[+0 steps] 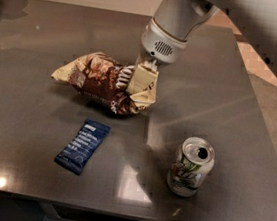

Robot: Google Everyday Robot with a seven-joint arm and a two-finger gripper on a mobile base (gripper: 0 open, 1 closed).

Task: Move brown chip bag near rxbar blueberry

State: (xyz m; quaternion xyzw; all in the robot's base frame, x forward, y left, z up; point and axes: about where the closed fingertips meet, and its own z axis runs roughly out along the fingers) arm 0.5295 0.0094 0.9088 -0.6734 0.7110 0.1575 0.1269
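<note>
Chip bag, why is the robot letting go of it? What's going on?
The robot's hand reaches down from above and lets go of one end of the brown chip bag, the end nearer the soda can. The bag sits low on the dark table. The rxbar blueberry lies flat just in front of the bag, close but not touching. The can stands upright off to the side. The job is getting the bag near the bar.

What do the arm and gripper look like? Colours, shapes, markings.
The arm is a smooth pale grey shell, tapering to a round white wrist collar with an oval perforated grille. The gripper, at the right end of the bag, has blocky cream fingers. No loose cables or markings visible.
</note>
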